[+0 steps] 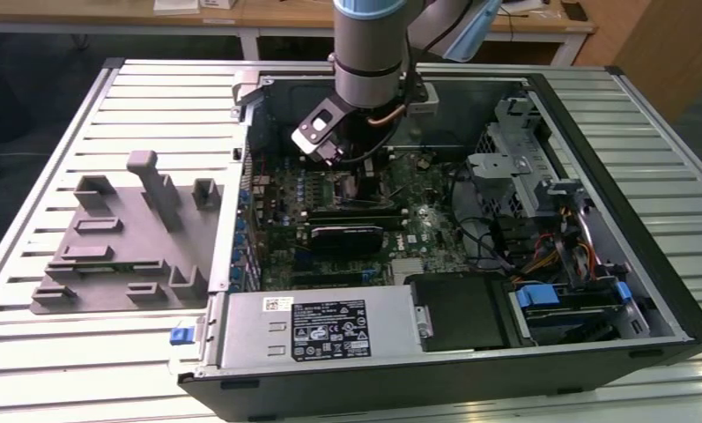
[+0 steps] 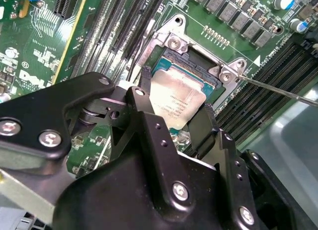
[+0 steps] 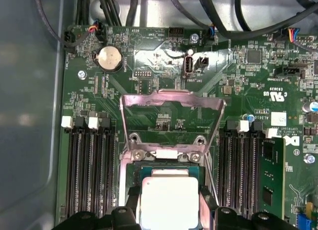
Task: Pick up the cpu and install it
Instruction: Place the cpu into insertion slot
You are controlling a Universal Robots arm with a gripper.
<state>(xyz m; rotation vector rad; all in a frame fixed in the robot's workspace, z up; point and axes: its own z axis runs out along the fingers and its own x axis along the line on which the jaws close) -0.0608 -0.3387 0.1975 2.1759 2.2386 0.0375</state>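
The cpu (image 2: 176, 102) is a flat square chip with a shiny silver top, also visible in the first wrist view (image 3: 169, 197). My gripper (image 2: 175, 110) is shut on it, one black finger (image 2: 143, 93) on each side. The chip sits low over the open motherboard socket (image 2: 195, 66), whose metal load plate (image 3: 171, 103) is flipped up. Whether the chip rests in the socket or hovers just above it, I cannot tell. In the exterior view the gripper (image 1: 344, 167) reaches down into the open computer case (image 1: 632, 291) over the green board.
Memory slots (image 3: 89, 165) flank the socket on both sides. A thin socket lever (image 2: 278, 88) sticks out beside it. A coin cell (image 3: 110, 58) and black cables (image 3: 233, 21) lie beyond. A grey fixture (image 1: 128, 238) stands on the exterior view's left, the power supply (image 1: 315, 326) in front.
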